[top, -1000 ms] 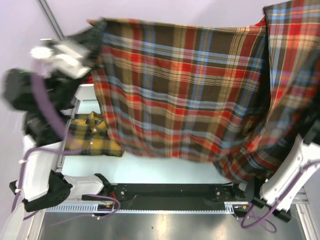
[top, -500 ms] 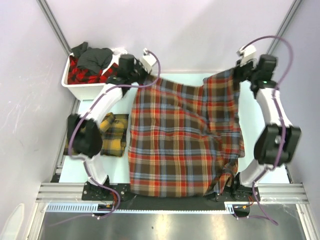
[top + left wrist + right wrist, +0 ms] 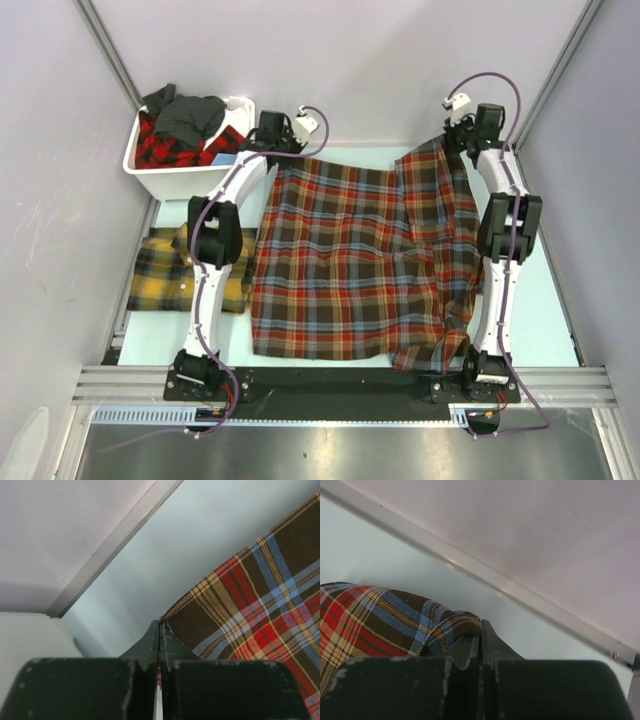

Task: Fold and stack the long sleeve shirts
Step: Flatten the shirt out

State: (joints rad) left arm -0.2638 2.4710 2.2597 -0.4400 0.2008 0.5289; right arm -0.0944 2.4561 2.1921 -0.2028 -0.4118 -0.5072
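— What takes up most of the surface (image 3: 545,310) in front of you?

— The red-brown plaid shirt (image 3: 350,260) with blue lines. It lies spread between my two arms, its near hem close to my bases and its far edge up by the back wall. The left part is mostly flat. The right side is doubled over and bunched along my right arm.

— And to the left of it?

— The white bin (image 3: 150,180) sits at the far left corner, just beside my left arm. A red-black plaid shirt (image 3: 160,148) is in it, with a dark grey one (image 3: 190,115) heaped on top. Nearer to me, the yellow-and-dark-green shirt (image 3: 165,270) lies folded at the left edge of the surface. My left arm crosses above its right side, and it lies just beside the big shirt.

— How are you holding on?

— My left end effector (image 3: 273,152) is clamped on the far left corner of the red-brown plaid shirt. In the left wrist view the jaws meet, with plaid cloth (image 3: 260,615) running off from the tips (image 3: 159,630). My right end effector (image 3: 456,140) is pinched on the far right corner. The right wrist view shows a roll of the cloth (image 3: 375,620) caught at the closed tips (image 3: 480,630), low over the surface near the back rail.
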